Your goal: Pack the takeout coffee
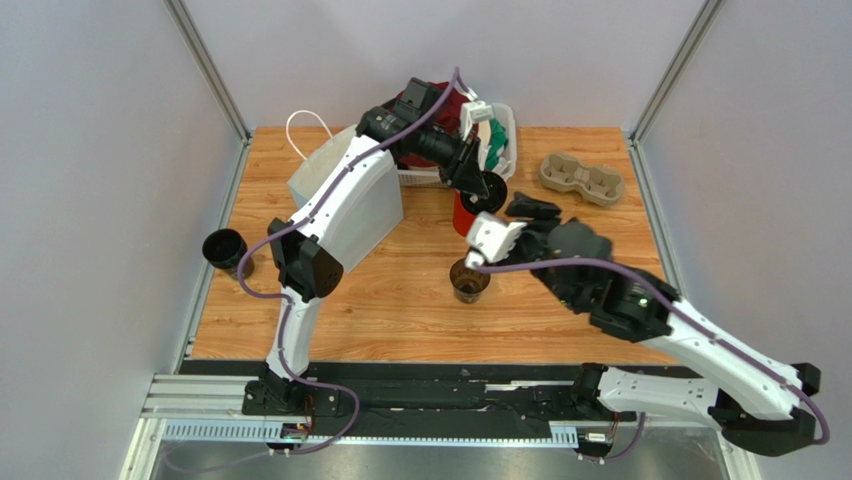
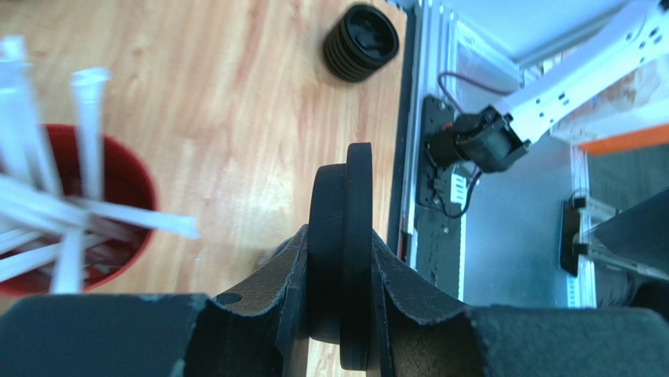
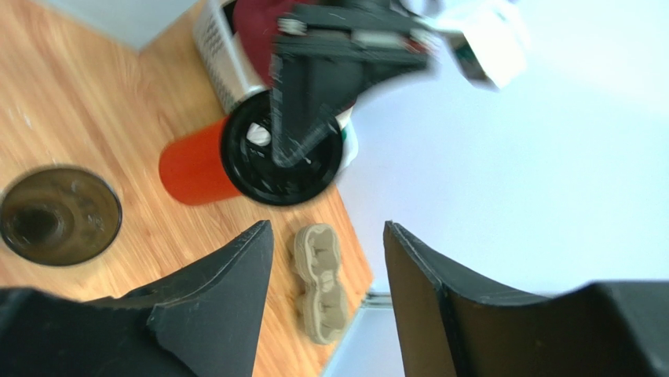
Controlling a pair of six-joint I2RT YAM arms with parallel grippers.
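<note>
**A:** What stood at the far left?

**B:** 1 stack of matte black lids, then a boxy white bag [image 1: 350,195] with a loop handle. Both sat on the wood-grain counter [image 1: 400,320] between plain grey walls.

**A:** And the lid?

**B:** The left tool [image 2: 339,236] pinched the flat black lid [image 2: 357,181] edge-on, beside the red cup [image 1: 462,212]. The takeout coffee cup [image 1: 470,280] stood open mid-counter, brownish inside.

**A:** The right side?

**B:** The right tool [image 3: 326,228] was spread, gripping nothing. Its view was blurred. A 2-well pulp carrier [image 1: 582,180] lay beyond.
</note>
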